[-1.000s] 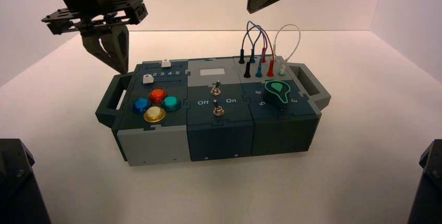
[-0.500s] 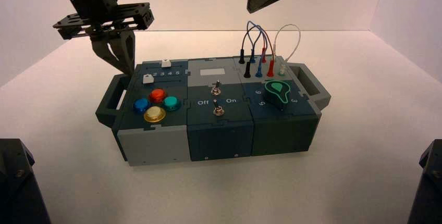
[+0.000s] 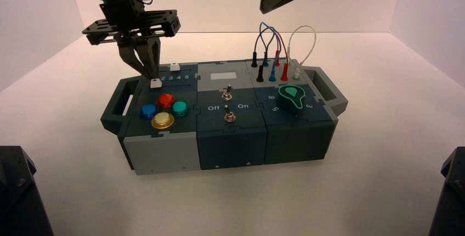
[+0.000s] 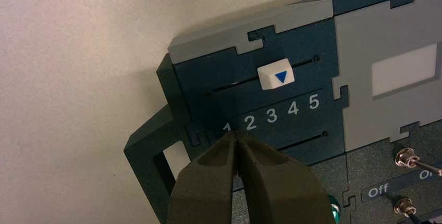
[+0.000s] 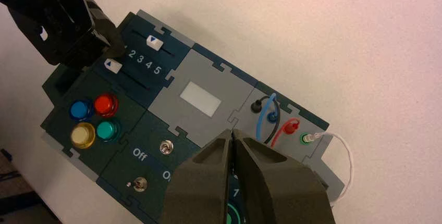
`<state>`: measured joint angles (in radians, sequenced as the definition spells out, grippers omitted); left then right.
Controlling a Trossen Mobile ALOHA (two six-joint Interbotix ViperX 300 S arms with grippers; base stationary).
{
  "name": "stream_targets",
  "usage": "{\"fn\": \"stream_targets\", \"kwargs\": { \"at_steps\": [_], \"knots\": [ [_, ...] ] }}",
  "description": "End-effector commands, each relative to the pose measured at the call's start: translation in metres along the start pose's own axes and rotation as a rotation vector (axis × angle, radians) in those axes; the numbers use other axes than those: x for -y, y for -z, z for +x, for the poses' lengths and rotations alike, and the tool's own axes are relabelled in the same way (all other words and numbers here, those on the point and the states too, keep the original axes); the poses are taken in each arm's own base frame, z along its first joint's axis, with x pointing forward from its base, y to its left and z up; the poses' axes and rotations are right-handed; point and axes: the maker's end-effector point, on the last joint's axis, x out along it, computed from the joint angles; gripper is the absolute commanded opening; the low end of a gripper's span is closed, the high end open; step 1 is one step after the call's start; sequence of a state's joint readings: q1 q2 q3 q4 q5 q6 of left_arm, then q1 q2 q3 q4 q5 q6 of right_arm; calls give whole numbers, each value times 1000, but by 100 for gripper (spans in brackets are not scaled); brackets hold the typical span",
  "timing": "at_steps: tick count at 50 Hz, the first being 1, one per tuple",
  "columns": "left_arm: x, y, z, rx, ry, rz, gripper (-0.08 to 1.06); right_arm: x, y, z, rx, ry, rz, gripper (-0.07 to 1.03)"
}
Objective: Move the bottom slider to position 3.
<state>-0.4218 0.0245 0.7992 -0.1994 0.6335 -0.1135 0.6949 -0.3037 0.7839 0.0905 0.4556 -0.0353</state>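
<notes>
The bottom slider (image 3: 155,83) is a small white knob at the left end of its slot on the dark teal box (image 3: 230,142). In the right wrist view the bottom slider (image 5: 113,66) sits beside the numeral 1 end of the digit row. Position 3 (image 4: 271,115) is printed between the two slots. My left gripper (image 3: 149,74) hangs shut just above and behind that knob. In the left wrist view the shut left gripper (image 4: 235,135) covers the knob, tips at the numeral 1. My right gripper (image 3: 264,11) stays raised behind the box, shut and empty.
The twin top slider (image 4: 275,73) sits between 3 and 4. Several coloured buttons (image 3: 163,110) lie in front of the sliders. Two toggle switches (image 3: 228,104) sit in the box's middle, a green dial (image 3: 291,96) and plugged wires (image 3: 274,55) fill its right part.
My left gripper has swung right and down from beside the box's left handle to just over the bottom slider's knob. The right arm and both sliders have not moved.
</notes>
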Motion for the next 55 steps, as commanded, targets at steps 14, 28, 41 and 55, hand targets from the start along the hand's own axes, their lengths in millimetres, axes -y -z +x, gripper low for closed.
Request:
{"fn": "stream_targets", "kwargs": {
  "at_steps": [14, 28, 41, 55],
  "knots": [
    [4, -6, -13, 46, 12, 5, -3, -1, -17, -9, 52, -1, -4, -2],
    [6, 4, -40, 70, 24, 21, -3, 0, -16, -8, 49, 2, -7, -2],
    [3, 11, -38, 45, 15, 20, -3, 0, -17, -8, 47, 2, -7, -2],
    [-3, 24, -22, -18, -8, 20, -3, 0, -16, -8, 43, 2, -7, -2]
  ]
}}
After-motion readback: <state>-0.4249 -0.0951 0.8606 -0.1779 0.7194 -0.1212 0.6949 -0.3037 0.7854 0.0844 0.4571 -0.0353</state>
